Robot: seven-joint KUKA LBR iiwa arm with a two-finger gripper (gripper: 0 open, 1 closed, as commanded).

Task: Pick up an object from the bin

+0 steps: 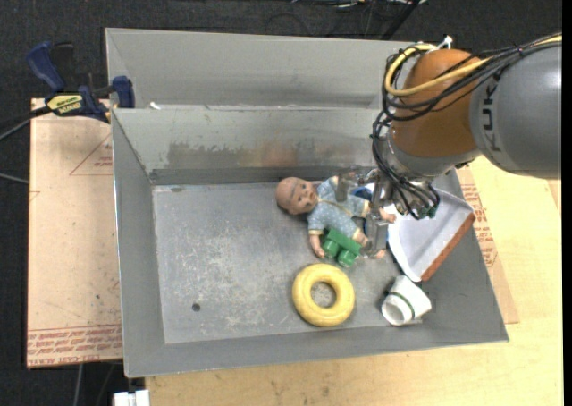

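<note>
Where the arm reaches in from the right, gripper (pixel 377 227) sits low at the bin's (pixel 223 288) right-centre, just beside the baby doll's (pixel 323 209) legs. How far it is open, and whether it grips anything: cannot tell. Green block (pixel 341 249) touches the doll. Yellow ring (pixel 323 295) and white cup (pixel 405 300) lie nearer the front.

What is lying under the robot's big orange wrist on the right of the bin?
A flat white sheet with a brown edge pokes out beneath it, beside a baby doll in pale blue clothes. The sheet's upper part is covered.
</note>
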